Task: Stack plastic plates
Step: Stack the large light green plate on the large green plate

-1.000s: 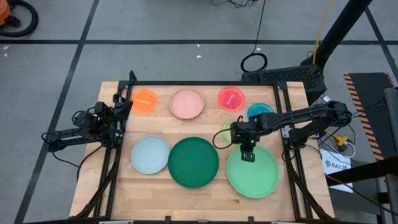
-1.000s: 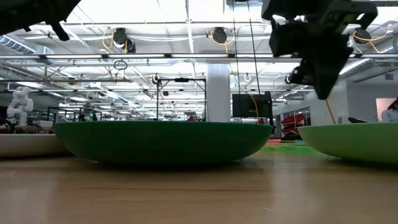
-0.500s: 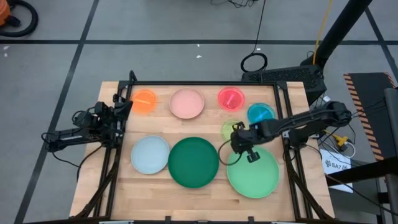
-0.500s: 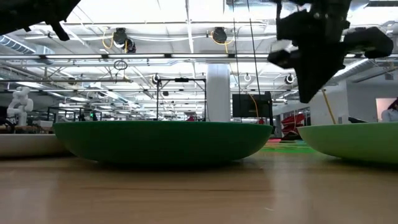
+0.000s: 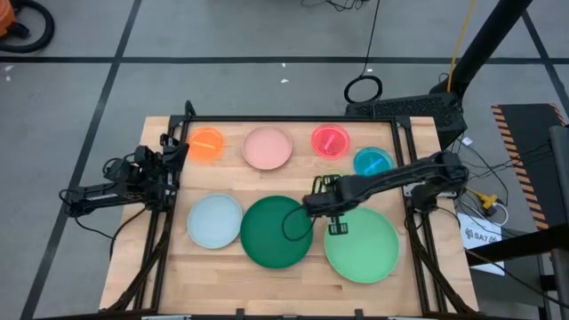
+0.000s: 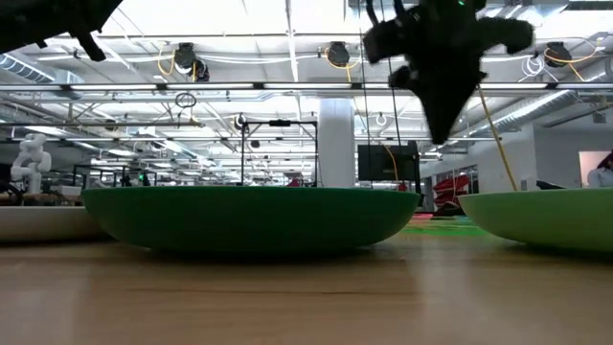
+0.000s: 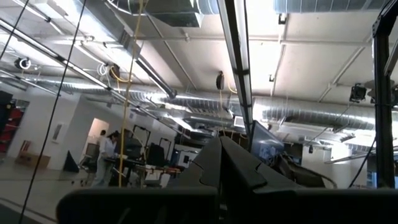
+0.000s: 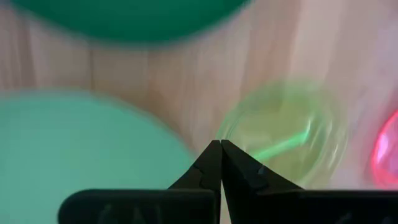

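Eight round plates lie flat on the wooden table. Far row: small orange plate (image 5: 206, 144), pink plate (image 5: 267, 148), small red-pink plate (image 5: 331, 140), small blue plate (image 5: 372, 162). Near row: pale blue plate (image 5: 214, 220), large dark green plate (image 5: 276, 231), large light green plate (image 5: 361, 244). My right arm mostly covers the small yellow-green plate (image 8: 286, 134) in the high view. My right gripper (image 5: 336, 224) (image 8: 221, 144) (image 6: 443, 134) is shut, points down and hangs high above bare wood between the two large plates and the yellow-green one. My left gripper (image 5: 182, 148) (image 7: 221, 140) is shut and waits at the table's left edge beside the orange plate.
Bare wood (image 5: 267, 182) lies between the two rows and along the near edge. A dark frame (image 5: 402, 142) borders the table's far and side edges. The right arm (image 5: 400, 178) stretches across from the right, over the yellow-green plate.
My right gripper has moved a little toward the table's left, near the light green plate's far-left rim, staying shut and well above the table. The arm now covers the yellow-green plate in the high view. No plate has moved.
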You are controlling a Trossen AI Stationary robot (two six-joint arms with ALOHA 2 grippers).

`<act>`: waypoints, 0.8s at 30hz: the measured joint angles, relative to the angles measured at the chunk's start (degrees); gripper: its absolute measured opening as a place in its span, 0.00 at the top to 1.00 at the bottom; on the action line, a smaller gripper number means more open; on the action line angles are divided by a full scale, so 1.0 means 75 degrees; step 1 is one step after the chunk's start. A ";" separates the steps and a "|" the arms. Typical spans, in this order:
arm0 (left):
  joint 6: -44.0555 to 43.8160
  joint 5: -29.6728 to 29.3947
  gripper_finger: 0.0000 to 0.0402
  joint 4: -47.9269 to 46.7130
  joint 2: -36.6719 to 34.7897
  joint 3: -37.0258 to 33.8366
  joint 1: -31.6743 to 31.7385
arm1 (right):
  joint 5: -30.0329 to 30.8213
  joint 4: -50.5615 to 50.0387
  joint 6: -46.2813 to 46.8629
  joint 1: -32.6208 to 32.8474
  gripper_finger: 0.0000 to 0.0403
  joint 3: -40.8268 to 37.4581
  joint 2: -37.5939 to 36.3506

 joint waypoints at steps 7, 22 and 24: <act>-0.0035 -0.0003 0.99 -0.0001 0.0000 0.0000 0.0000 | 0.0002 -0.1181 -0.0396 -0.0001 1.00 0.0039 0.0103; -0.0452 0.0003 0.99 -0.0133 0.0000 0.0000 0.0000 | -0.0128 -0.0660 -0.0481 0.0009 0.61 -0.0369 -0.0094; -0.0458 0.0006 0.99 -0.0175 0.0000 0.0000 0.0000 | -0.0215 -0.0620 -0.0727 0.0015 0.55 -0.0538 -0.0099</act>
